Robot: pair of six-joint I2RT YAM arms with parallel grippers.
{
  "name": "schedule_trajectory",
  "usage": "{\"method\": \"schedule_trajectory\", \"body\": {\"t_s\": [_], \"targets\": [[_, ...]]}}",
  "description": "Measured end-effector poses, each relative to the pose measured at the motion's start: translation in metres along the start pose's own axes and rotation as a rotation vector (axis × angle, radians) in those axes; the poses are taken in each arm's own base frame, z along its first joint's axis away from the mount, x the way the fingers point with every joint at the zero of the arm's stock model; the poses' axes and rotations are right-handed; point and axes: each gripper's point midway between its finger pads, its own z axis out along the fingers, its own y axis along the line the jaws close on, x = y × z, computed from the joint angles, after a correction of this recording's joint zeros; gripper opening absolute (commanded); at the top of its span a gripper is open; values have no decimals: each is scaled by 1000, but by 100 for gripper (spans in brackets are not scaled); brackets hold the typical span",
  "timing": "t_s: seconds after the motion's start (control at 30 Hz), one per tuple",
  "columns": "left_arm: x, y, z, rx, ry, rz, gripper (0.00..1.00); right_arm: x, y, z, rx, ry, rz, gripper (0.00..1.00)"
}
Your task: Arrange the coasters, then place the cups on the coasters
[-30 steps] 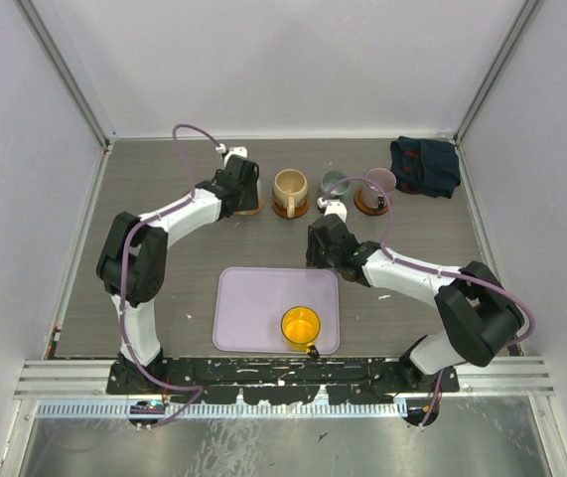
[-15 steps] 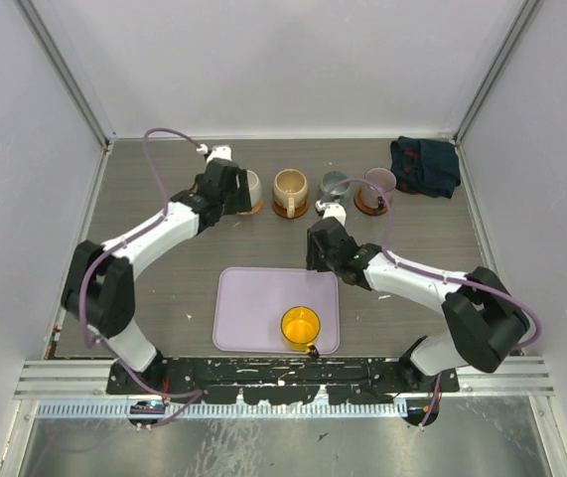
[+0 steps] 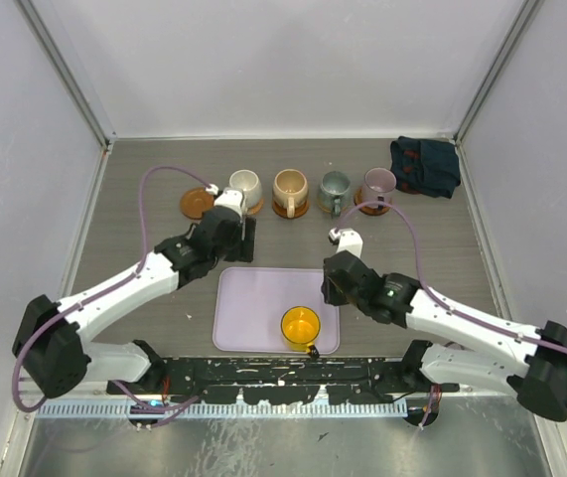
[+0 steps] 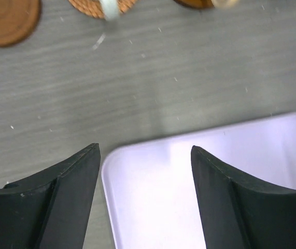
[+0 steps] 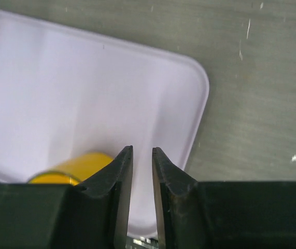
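Observation:
Four cups stand in a row at the back: cream-white (image 3: pixel 245 185), tan (image 3: pixel 290 187), grey-green (image 3: pixel 335 186) and mauve (image 3: pixel 377 183). Brown coasters show under the tan cup (image 3: pixel 293 210) and the mauve one. One coaster (image 3: pixel 197 202) (image 4: pixel 5 18) lies bare at the row's left end. The yellow cup (image 3: pixel 301 325) (image 5: pixel 72 168) stands on the lavender tray (image 3: pixel 263 298). My left gripper (image 3: pixel 247 241) (image 4: pixel 145 147) hovers open and empty over the tray's far left corner. My right gripper (image 3: pixel 331 290) (image 5: pixel 142 149) hangs over the tray's far right corner, jaws only narrowly apart, nothing between them.
A dark folded cloth (image 3: pixel 425 165) lies at the back right corner. White walls and metal frame rails close in the table on three sides. The purple cables loop above both arms.
My left gripper has let go of the cream-white cup on its coaster, opened, and drawn back to the tray. My right gripper moved nearer over the tray's right corner and its jaws narrowed.

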Motion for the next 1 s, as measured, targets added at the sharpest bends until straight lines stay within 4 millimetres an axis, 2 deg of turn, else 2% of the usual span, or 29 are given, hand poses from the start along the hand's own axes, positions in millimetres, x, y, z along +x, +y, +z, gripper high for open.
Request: {"method": "schedule_trajectory", "body": {"t_s": [0.13, 0.3, 0.43, 0.67, 0.77, 1.0], "targets": [[21, -19, -23, 67, 15, 54, 72, 27, -1, -23, -28, 58, 15, 21], [32, -42, -46, 139, 7, 84, 72, 61, 1, -42, -54, 165, 1, 18], [43, -51, -58, 166, 14, 98, 72, 87, 8, -53, -81, 245, -38, 17], [73, -43, -71, 153, 67, 115, 72, 123, 17, -52, -75, 365, -138, 17], [77, -39, -77, 142, 68, 112, 72, 134, 22, -50, -62, 415, -183, 16], [80, -30, -91, 138, 52, 99, 73, 137, 63, -47, -120, 467, -276, 16]]}}
